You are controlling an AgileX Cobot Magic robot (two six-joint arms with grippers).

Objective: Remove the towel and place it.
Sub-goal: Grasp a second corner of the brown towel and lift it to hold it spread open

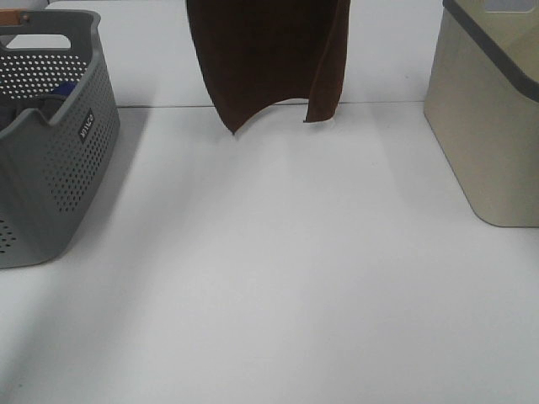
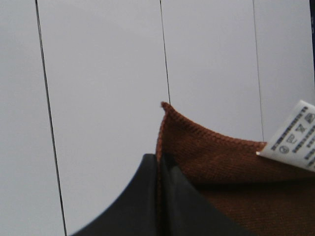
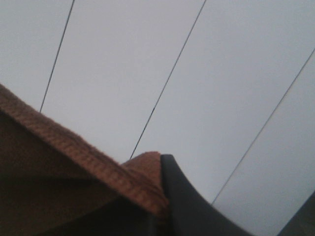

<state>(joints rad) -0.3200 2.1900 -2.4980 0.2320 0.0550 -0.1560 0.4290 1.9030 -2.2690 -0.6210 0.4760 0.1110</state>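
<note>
The left gripper is seen pressed together on one upper corner of the towel, the dark brown plush being pinched between its black fingers, just beside the small white tag sewn into the short edge. The right gripper is likewise clamped on the opposite corner, where the stitched hem is folded over one finger. Behind both, only a white panelled surface with thin dark seams is shown.

In the high view neither gripper is caught in frame. The towel is held up by its top edge and hangs as a broad sheet at the middle rear of the white table, its lower hem arched between two drooping corners. Whether those corners touch the tabletop cannot be told.

The grey perforated basket is left standing on the left, well apart from the cloth, with a blue item visible inside. A beige bin is placed on the right.

The removal can be judged done: the towel is out of the basket and spread between the two arms. The placing is not yet done; the cloth is to be lowered and released, and the spot is not given by the task.
</note>
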